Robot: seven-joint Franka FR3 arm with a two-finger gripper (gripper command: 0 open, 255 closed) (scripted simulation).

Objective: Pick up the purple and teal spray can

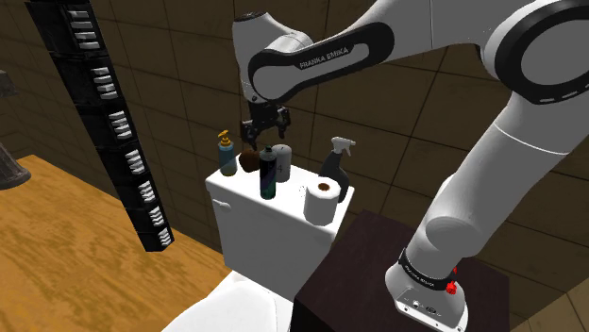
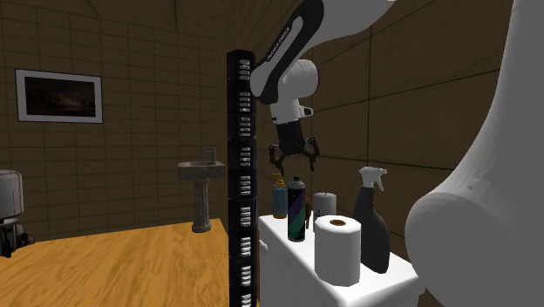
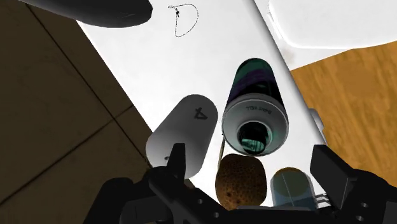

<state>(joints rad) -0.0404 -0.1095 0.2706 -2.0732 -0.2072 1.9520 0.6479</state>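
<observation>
Pincer (image 1: 268, 132) open, fingers spread, hovering just above spray can (image 1: 269, 173), not touching it. Spray can dark with teal and purple streaks, upright on white toilet tank (image 1: 236, 196), centre of shoulder view. White cylinder (image 1: 283, 160) just beside it, brown kiwi (image 3: 240, 181) close to both. Soap dispenser (image 1: 227, 154) further left in shoulder view; toilet roll (image 1: 322, 203) and black trigger bottle (image 1: 336, 162) to right.

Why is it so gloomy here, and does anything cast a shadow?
Shoulder view: the tiled walls are dim, while the white toilet tank and the arm look bright. Second exterior view: the black spray bottle reads almost as a silhouette. Wrist view: the spray can looms large from closeness, and the tank under it shows no cast shadow.
</observation>
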